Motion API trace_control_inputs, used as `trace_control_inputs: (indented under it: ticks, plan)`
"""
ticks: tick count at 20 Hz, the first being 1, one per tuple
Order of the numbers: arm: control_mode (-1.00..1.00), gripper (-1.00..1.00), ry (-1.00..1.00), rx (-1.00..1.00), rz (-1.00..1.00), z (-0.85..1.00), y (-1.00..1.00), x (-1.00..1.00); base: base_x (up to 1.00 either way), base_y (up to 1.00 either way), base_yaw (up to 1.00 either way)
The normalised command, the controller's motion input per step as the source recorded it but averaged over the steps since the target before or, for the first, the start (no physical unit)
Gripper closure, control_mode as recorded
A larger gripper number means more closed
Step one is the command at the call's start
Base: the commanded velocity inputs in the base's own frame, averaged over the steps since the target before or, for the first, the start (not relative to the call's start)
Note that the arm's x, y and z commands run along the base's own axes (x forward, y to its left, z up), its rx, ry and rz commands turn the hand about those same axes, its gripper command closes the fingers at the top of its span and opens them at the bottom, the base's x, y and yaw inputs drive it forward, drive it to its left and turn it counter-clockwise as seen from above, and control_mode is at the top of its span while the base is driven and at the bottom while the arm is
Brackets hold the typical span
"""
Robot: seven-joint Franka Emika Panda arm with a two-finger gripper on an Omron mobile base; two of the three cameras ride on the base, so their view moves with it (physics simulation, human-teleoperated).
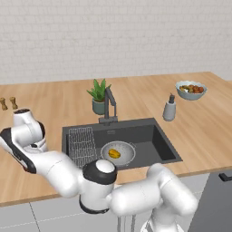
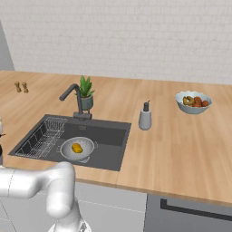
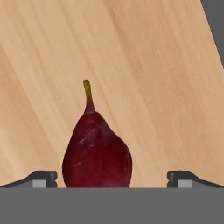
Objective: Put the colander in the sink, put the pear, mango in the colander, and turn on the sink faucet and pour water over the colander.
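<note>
From where I stand, the colander (image 1: 118, 154) already sits in the sink (image 1: 158, 145), with the mango (image 1: 114, 153) lying inside it, and the sink faucet (image 1: 108, 105) stands behind the basin, no water visible from it. The pear (image 3: 96, 153) is the piece left out: it lies on the wooden counter (image 3: 153, 65), well away from the sink.

Looking along the hand, the gripper (image 3: 112, 179) hangs over that pear with its jaws spread wide and nothing between them gripped. One fingertip (image 3: 41, 178) stands off the fruit's one flank and the other off the opposite flank, with clear wood showing on both sides. The pear's long axis runs straight away from the hand, stem pointing far from the fingers, so the jaws span its fat belly crosswise. I judge a short descent and a squeeze would catch it.
</note>
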Motion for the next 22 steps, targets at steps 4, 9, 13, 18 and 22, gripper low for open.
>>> trace_control_inputs:
  ticks: [4, 9, 13, 18, 22]
  plan:
    - [-1.0, -1.0, 0.0, 0.0, 0.0, -0.29, 0.0, 0.0, 0.0, 0.0, 0.0]
    - [-1.0, -1.0, 0.0, 0.0, 0.0, -0.29, 0.0, 0.0, 0.0, 0.0, 0.0]
    - [-1.0, -1.0, 0.0, 0.0, 0.0, -0.22, 0.06, 0.08, 0.0, 0.0, 0.0]
    - [-1.0, -1.0, 0.0, 0.0, 0.01, -0.22, 0.12, 0.05, 0.0, 0.0, 0.0]
    - [-1.0, 1.0, 0.0, 0.0, 0.0, -0.24, 0.07, 0.01, 0.0, 0.0, 0.0]
